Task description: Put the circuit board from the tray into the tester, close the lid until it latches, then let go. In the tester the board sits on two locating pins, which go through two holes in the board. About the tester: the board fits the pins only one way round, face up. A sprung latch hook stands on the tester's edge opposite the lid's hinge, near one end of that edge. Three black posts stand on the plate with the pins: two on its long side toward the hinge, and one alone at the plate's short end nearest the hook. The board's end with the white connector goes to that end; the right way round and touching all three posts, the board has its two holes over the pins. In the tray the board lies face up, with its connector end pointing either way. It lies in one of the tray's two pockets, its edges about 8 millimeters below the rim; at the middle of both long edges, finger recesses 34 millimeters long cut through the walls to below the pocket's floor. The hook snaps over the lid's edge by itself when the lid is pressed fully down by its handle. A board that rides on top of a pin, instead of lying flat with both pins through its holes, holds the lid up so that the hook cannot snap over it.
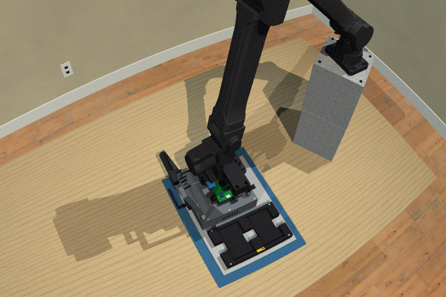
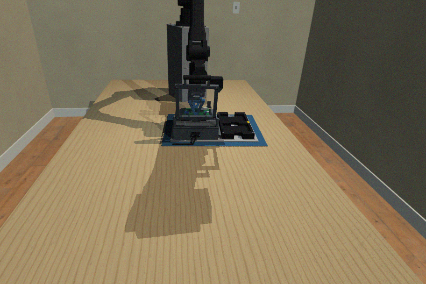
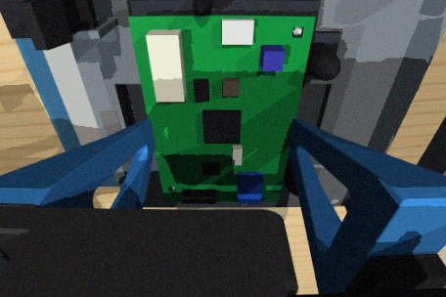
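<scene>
The green circuit board point(image 3: 264, 119) point(image 1: 220, 188) lies face up in the tester point(image 1: 216, 220) point(image 2: 185, 132) and looks flat. Its end with the white connector is at the lone black post point(image 3: 202, 3); its right edge meets a hinge-side post point(image 3: 325, 63). Small bright pin tips show in two of its corners. My gripper point(image 3: 221, 128) point(image 2: 196, 112) appears shut on the board's long edges near their middle; no gap shows beside the fingertips. The lid point(image 2: 177, 102) stands open, its handle point(image 2: 196, 77) up. The hook point(image 3: 49, 19) is upper left in the wrist view.
The black tray point(image 1: 234, 259) point(image 2: 249, 132) stands beside the tester, both pockets empty. Tester and tray stand on a blue-bordered mat point(image 1: 297, 242). A short black cable point(image 2: 184, 144) lies behind the hinge side. The raised lid stands close to my wrist.
</scene>
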`<state>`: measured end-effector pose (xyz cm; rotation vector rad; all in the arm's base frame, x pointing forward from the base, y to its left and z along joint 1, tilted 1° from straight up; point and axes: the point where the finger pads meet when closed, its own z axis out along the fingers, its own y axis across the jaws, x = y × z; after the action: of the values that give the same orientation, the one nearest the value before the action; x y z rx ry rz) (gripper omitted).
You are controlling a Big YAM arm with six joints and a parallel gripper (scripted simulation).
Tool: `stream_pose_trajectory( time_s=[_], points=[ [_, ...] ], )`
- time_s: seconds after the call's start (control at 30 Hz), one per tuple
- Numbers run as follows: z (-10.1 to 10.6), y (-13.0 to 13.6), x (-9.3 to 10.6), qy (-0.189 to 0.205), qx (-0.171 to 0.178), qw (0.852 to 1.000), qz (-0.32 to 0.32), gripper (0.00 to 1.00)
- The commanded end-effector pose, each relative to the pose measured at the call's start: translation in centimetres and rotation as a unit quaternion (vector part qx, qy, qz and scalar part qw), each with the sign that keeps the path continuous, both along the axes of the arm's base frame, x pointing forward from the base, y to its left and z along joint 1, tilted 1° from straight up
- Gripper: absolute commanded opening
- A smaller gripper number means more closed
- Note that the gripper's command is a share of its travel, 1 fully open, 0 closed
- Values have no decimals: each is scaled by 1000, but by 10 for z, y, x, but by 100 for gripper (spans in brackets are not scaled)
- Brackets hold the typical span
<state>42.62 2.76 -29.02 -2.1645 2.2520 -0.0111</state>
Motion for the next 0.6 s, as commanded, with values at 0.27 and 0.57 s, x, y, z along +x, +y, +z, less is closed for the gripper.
stream_pose_trajectory(
  time_s=[0.27, 0.57],
  points=[
    [-5, 5, 8, -9, 3, 1000, 5, 72],
    [-6, 5, 7, -8, 3, 1000, 5, 72]
  ],
)
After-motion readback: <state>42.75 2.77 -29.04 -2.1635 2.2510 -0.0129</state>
